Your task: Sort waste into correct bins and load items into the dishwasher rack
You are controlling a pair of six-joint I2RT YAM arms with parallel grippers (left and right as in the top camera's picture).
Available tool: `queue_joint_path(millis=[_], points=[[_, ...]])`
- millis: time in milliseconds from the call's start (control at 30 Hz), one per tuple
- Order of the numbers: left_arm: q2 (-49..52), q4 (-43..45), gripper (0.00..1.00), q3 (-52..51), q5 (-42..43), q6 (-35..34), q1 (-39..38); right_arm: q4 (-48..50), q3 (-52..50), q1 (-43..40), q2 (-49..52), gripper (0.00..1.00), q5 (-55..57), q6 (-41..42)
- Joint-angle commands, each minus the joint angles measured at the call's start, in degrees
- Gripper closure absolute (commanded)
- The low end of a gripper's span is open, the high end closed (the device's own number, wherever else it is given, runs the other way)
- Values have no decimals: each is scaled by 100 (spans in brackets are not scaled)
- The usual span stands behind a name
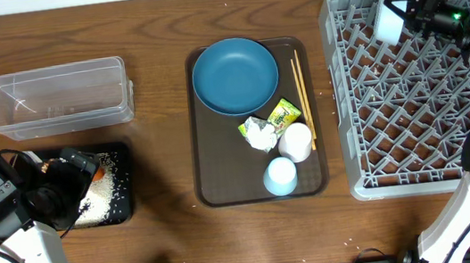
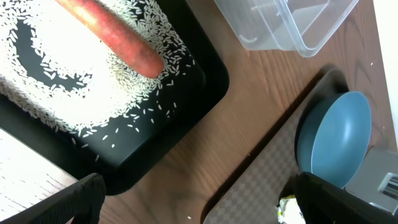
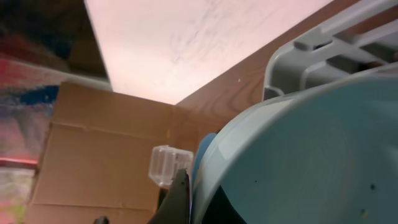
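Note:
My left gripper (image 1: 68, 176) hangs open over the black tray (image 1: 124, 208), which holds white rice (image 2: 62, 81) and an orange carrot (image 2: 112, 34); nothing is between its fingers (image 2: 78, 200). The clear tub (image 1: 56, 99) stands behind it. My right gripper (image 1: 402, 14) is shut on the rim of a pale cup, held tilted above the back left corner of the grey dishwasher rack (image 1: 419, 91). In the right wrist view the cup (image 3: 298, 155) fills the frame beside one dark finger (image 3: 180, 199).
A brown serving tray (image 1: 216, 161) in the middle carries the dark blue plate (image 1: 234, 76), chopsticks (image 1: 301, 87), crumpled paper (image 1: 260, 134), the snack wrapper (image 1: 284, 114), a whitish cup (image 1: 295, 141) and a pale blue cup (image 1: 280, 176).

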Motion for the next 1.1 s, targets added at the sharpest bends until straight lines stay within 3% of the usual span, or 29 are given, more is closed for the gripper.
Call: queue_joint_path(millis=[0,367,800,1067], points=[[15,-11,2,13,52,136,35,-42,-35,-184,-162,99,-247,275],[15,-11,2,13,52,136,35,-966,-37,-459,-179,99,-190,-216],[15,-11,2,13,52,136,35,-1193,-35,-946,-531,99,46,-378],[15,-11,2,13,52,136,35,-2918,-35,-1169,-1757,70,2098,-1314]])
